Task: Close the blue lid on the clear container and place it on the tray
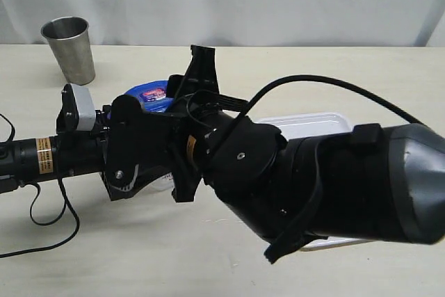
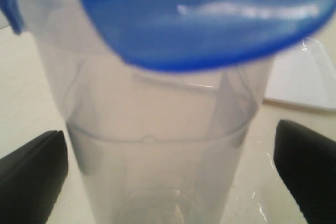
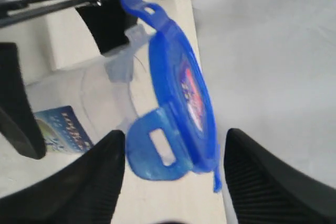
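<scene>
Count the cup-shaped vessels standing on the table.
2. The steel cup stands at the back left; the clear container stands mid-table under the blue lid. Others may be hidden.

Hemmed around the clear container (image 2: pixel 157 145) by left gripper (image 2: pixel 168 177) and right gripper (image 3: pixel 176 182); bare table (image 1: pixel 174 262) in front, steel cup (image 1: pixel 69 46) well behind.

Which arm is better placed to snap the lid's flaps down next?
Right: the right fingers sit open either side of the lid, whose flaps stick out. The left fingers flank the container lower down, better suited to steadying it.
</scene>
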`<move>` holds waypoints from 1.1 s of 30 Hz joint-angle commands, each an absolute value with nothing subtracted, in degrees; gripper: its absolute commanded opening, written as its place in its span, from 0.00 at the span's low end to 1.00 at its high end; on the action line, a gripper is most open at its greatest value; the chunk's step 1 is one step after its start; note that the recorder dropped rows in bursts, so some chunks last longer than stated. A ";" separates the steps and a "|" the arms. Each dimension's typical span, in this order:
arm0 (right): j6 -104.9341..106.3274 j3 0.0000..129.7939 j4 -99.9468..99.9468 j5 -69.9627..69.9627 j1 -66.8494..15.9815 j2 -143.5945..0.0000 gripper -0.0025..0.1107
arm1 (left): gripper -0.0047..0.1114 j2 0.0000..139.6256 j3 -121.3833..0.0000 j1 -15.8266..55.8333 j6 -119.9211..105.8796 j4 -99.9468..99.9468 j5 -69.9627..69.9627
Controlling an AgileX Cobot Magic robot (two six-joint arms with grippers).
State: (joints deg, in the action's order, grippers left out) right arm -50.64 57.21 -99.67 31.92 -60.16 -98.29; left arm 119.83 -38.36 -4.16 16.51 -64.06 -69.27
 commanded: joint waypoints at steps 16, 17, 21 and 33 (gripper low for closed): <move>-49.71 57.90 -99.95 31.74 -60.07 -97.94 0.06 | 0.94 119.94 -38.76 -4.42 16.59 -63.81 -69.96; -49.71 57.90 -99.95 31.48 -60.32 -97.84 0.06 | 0.94 119.94 -38.76 -4.42 16.59 -63.81 -69.96; -48.98 57.90 -99.95 31.89 -61.55 -97.84 0.06 | 0.94 119.94 -38.76 -4.42 16.59 -63.81 -69.96; -47.13 57.90 -99.95 31.63 -63.62 -97.84 0.06 | 0.94 119.94 -38.76 -4.42 16.59 -63.81 -69.96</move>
State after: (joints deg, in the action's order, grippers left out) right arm -47.14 57.91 -100.56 32.13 -63.43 -97.93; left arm 119.83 -38.47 -4.16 16.51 -63.96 -69.27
